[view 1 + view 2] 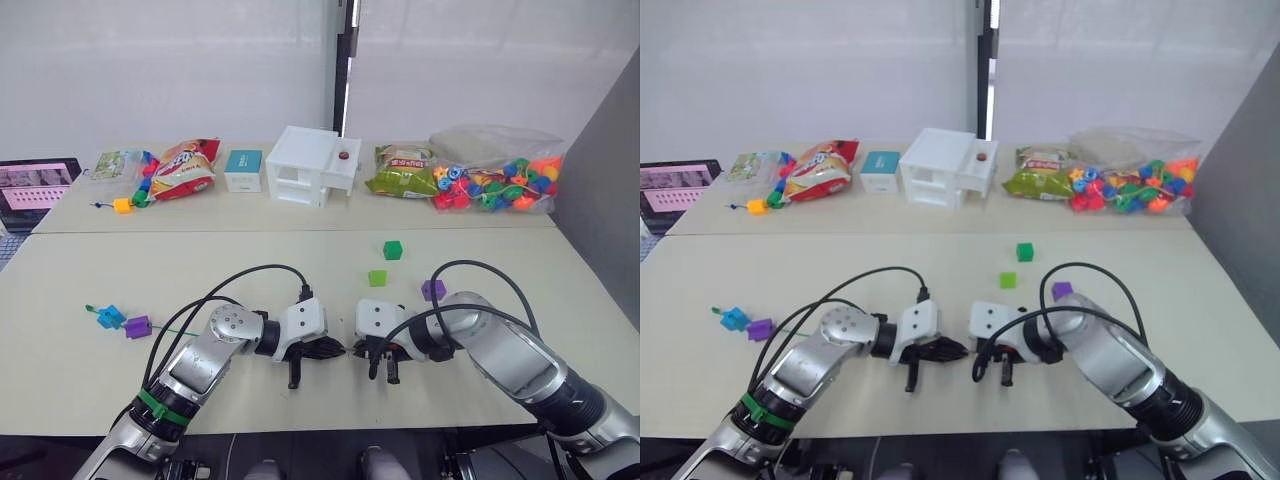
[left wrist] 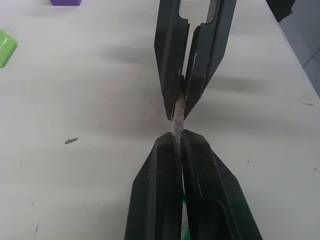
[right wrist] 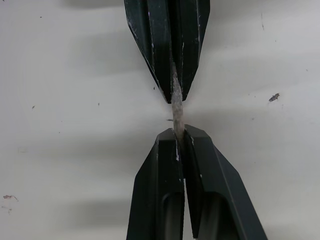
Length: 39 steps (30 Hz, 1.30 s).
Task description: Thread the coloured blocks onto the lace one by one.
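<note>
Left end effector (image 2: pixel 177 137) and right end effector (image 3: pixel 176 135) meet tip to tip low over bench (image 1: pixel 300 260), both clenched on stiff pale tip of lace (image 2: pixel 177 116). Green cord trails from left end effector toward purple block (image 1: pixel 138 326) and blue block (image 1: pixel 110 317). Two green blocks (image 1: pixel 377 278) and second purple block (image 1: pixel 433 290) lie just beyond right end effector.

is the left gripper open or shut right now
Shut. In the left wrist view the left gripper has its fingers pressed together on the pale tip of the lace, and the right gripper pinches the same tip from the opposite side.
</note>
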### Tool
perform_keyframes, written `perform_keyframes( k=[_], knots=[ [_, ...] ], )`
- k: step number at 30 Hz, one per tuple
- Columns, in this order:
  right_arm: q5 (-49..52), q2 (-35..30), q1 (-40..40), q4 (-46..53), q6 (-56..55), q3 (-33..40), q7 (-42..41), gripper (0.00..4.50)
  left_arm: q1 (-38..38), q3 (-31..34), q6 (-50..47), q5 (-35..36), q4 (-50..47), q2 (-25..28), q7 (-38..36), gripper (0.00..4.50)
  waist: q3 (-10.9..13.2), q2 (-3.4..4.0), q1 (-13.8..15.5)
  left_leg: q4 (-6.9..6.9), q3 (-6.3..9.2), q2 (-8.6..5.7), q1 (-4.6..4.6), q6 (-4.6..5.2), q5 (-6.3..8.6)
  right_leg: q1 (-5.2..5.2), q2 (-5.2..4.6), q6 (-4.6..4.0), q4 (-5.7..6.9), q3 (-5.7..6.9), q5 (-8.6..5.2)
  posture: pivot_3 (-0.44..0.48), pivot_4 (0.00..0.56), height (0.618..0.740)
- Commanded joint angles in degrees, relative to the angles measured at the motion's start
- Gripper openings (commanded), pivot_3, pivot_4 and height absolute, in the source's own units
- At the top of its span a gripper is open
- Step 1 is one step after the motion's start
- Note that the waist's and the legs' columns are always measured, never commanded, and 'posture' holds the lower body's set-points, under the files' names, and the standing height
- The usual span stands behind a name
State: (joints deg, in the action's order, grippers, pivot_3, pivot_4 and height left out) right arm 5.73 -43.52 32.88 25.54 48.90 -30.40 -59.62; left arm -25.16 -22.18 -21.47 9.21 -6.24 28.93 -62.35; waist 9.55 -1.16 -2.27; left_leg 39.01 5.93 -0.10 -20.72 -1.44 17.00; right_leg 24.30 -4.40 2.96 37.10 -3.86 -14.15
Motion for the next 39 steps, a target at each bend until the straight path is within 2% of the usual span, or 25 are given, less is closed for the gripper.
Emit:
perform_keyframes(
  k=[1, 7, 8, 15, 17, 19, 21, 23, 27, 32, 39],
  knots=[
    [0.7, -0.5, 0.0, 2.1, 0.6, 0.7, -0.3, 0.0, -0.3, 0.6, 0.1, 0.5, -1.6, -0.2, 0.2, 0.03, 0.0, 0.0, 0.0, 0.0, 0.0, 0.0, 0.0, 0.0, 0.0, 0.0, 0.0, 0.0, 0.0, 0.0, 0.0, 0.0, 0.15, 0.74],
    [1.6, -1.0, -2.3, 3.8, 1.9, 2.5, 0.8, 0.0, -0.1, 0.8, -0.2, 0.9, -2.1, -0.2, 0.1, 0.03, 0.0, 0.0, 0.0, 0.0, 0.0, 0.0, 0.0, 0.0, 0.0, 0.0, -0.01, 0.0, 0.0, 0.0, 0.0, 0.0, 0.15, 0.74],
    [2.5, -0.9, -3.8, 4.9, 3.0, 4.4, 1.7, 0.7, 0.0, 0.8, -0.4, 0.9, -2.4, -0.1, 0.0, 0.0, 0.0, 0.0, 0.1, 0.0, 0.01, 0.0, 0.0, 0.0, 0.0, -0.01, -0.01, 0.0, 0.0, 0.0, 0.0, 0.0, 0.15, 0.74],
    [8.1, 5.1, -16.1, 13.1, 12.4, 21.7, 12.3, 3.04, 0.7, 1.4, -1.2, 1.3, -3.4, 1.0, -0.6, 0.0, 0.0, 0.0, 0.8, 0.01, 0.0, -0.01, 0.0, 0.0, 0.0, -0.02, -0.01, 0.0, 0.0, 0.0, 0.0, 0.0, 0.15, 0.74],
    [8.7, 9.3, -21.1, 15.9, 15.0, 28.2, 17.2, 3.8, 0.9, 1.6, -1.5, 1.4, -3.7, 1.2, -0.6, 0.0, 0.0, -0.01, 1.1, 0.01, 0.0, -0.01, 0.01, 0.0, 0.0, -0.04, -0.01, 0.0, 0.01, 0.0, 0.0, 0.0, 0.15, 0.74],
    [7.2, 17.4, -29.8, 18.5, 15.7, 37.9, 24.9, 4.38, 1.0, 1.9, -1.4, 1.4, -3.4, 1.3, -0.7, 0.0, 0.0, -0.03, 1.6, -0.01, 0.02, 0.0, 0.03, 0.0, 0.0, -0.04, 0.01, 0.0, 0.02, 0.0, 0.0, 0.0, 0.15, 0.74],
    [4.1, 22.6, -36.4, 19.0, 12.8, 43.2, 31.8, 4.46, 1.0, 2.0, -1.5, 1.5, -3.3, 1.3, -0.7, 0.0, -0.1, 0.04, 1.9, -0.06, 0.08, 0.0, 0.01, 0.0, 0.0, -0.04, 0.0, 0.0, 0.02, 0.05, 0.0, 0.0, 0.15, 0.74],
    [2.1, 27.6, -37.6, 18.3, 9.0, 46.0, 38.2, 4.46, 1.1, 2.0, -1.7, 1.7, -3.4, 1.4, -0.8, 0.0, -0.1, 0.05, 1.6, 0.0, -0.05, -0.07, 0.0, -0.01, 0.0, -0.03, -0.06, 0.03, 0.0, -0.05, 0.01, 0.0, 0.15, 0.74],
    [-0.3, 33.8, -36.2, 13.8, -0.5, 44.8, 45.9, 4.46, 1.0, 1.9, -1.9, 1.8, -3.2, 1.3, -0.9, 0.0, -0.1, 0.05, 0.6, -0.08, -0.23, 0.02, 0.23, -0.04, -0.02, -0.13, 0.02, 0.07, -0.06, -0.16, 0.03, 0.0, 0.15, 0.74],
    [-2.2, 34.5, -28.8, 0.9, -9.1, 41.1, 48.6, 4.46, 0.8, 1.8, -2.0, 1.8, -3.3, 1.2, -0.8, 0.0, -0.1, 0.08, -0.4, -0.17, -0.21, 0.05, 0.4, -0.04, -0.02, -0.21, 0.06, 0.02, 0.02, -0.17, 0.01, 0.0, 0.15, 0.74],
    [-5.0, 33.7, -16.8, -19.4, -18.5, 40.8, 54.1, 4.46, 1.3, 2.1, -2.6, 2.0, -4.4, 1.6, -0.2, 0.0, -0.1, 0.09, -0.2, -0.18, -0.18, 0.02, 0.38, -0.04, -0.02, -0.17, 0.01, -0.01, 0.07, -0.16, 0.03, 0.0, 0.15, 0.74]
  ],
)
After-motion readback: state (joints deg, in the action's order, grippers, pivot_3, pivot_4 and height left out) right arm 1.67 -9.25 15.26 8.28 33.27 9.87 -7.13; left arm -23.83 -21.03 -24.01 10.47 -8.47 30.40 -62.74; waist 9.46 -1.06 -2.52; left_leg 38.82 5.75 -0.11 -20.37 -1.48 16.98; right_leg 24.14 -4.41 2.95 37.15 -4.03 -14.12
